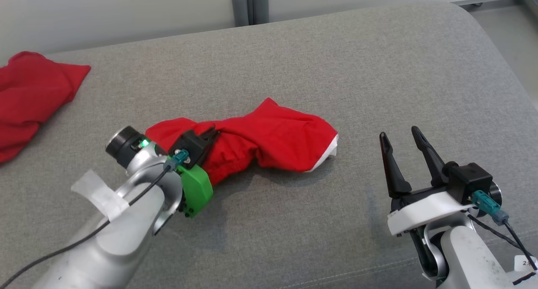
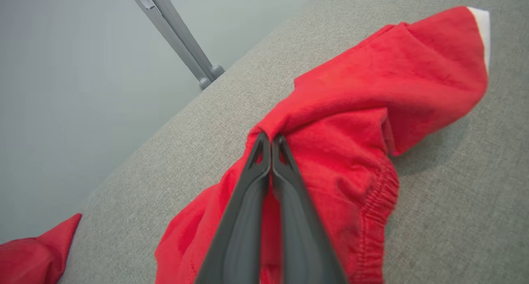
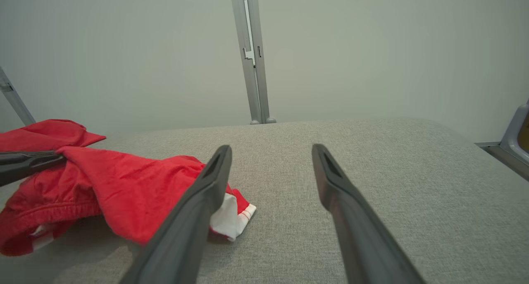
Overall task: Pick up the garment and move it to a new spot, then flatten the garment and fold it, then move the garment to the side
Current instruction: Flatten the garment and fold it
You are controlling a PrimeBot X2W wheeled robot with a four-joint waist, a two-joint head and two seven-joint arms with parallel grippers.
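Step 1, pick-up. Left gripper (image 2: 270, 143) is pinching a fold of the red garment (image 1: 273, 141), which lies crumpled mid grey cushion (image 1: 336, 62). Right gripper (image 1: 399, 133) is spread, idle at near right. Next: open left gripper and let go, leaving the garment about where it is.

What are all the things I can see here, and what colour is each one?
garment: one, red with a white edge, crumpled in the middle of the cushion
cloth: one, red, at the far left of the cushion
cushion: one, grey, under everything
posts: two in the right wrist view, grey, standing behind the cushion
wall: one, pale grey, at the back
left gripper: one, dark fingers, shut on the garment near its left end
right gripper: one, dark fingers, open, to the right of the garment and apart from it
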